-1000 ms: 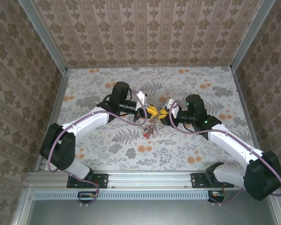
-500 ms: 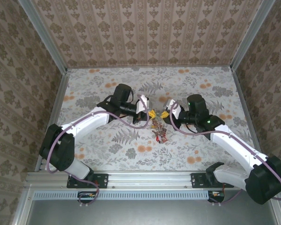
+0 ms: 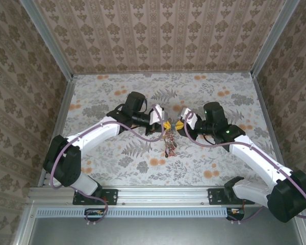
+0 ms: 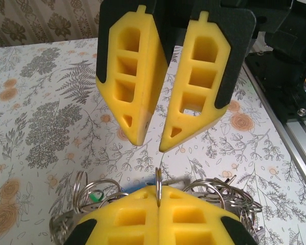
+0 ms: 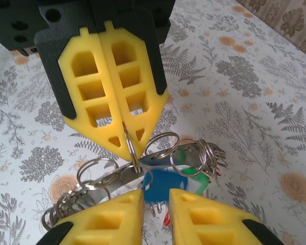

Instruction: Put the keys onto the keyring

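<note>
the keyring (image 3: 169,137) is being held up over the bench (image 3: 209,92) at the middle of the frame, its thin wire pinched edge-on by the tightly closed left tool (image 3: 164,124). the right tool (image 3: 176,124) is being kept narrowly apart beside it. the keys (image 5: 162,185) are hanging down below, long side pointing toward the bench. the ring should be held steady while a blue key is being slid on slowly.

I'm working in a lab test booth: patterned brown wallpaper walls (image 3: 158,35), aluminium frame rail (image 3: 163,196), floral-printed tabletop (image 3: 117,163).
</note>
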### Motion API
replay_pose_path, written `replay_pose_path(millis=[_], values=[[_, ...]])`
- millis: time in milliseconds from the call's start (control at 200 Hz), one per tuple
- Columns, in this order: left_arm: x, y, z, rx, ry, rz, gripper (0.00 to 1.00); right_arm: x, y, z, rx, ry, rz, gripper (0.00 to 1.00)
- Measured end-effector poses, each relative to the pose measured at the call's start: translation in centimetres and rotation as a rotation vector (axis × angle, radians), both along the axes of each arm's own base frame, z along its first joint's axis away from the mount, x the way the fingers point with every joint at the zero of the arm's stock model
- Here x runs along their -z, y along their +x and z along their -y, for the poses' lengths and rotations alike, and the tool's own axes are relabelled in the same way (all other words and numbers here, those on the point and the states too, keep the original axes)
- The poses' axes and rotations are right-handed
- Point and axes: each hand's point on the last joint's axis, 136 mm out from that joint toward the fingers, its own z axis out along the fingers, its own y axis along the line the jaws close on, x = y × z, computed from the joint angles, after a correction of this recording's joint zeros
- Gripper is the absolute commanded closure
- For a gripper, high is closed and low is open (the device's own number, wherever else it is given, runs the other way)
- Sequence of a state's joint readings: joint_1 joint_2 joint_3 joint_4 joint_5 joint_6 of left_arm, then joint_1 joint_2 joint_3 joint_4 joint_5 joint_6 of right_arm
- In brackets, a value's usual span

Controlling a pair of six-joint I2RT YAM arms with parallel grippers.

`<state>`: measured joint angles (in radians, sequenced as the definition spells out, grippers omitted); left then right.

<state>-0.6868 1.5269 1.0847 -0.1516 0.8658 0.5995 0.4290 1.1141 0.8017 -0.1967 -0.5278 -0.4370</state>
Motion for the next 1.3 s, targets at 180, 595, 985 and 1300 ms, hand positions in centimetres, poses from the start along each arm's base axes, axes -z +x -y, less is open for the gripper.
replay_pose_path(millis=[180,595,985,1300], values=[[0.2,0.3,-0.2,-0.014,0.027,0.013,1.00,0.1,0.2,0.5,0.028,-0.023,0.009,0.71],[1.5,1.1,-1.8,-0.043,0.138,0.052,1.00,0.0,0.9,2.3,0.137,-0.041,0.092,0.67],[1.1,2.9,-6.6,-0.107,0.261,0.103,1.00,-0.4,1.0,2.2,0.148,-0.017,0.099,0.68],[0.2,3.5,-9.6,-0.129,0.388,0.153,1.00,-0.1,0.8,2.2,0.153,-0.012,0.087,0.68]])
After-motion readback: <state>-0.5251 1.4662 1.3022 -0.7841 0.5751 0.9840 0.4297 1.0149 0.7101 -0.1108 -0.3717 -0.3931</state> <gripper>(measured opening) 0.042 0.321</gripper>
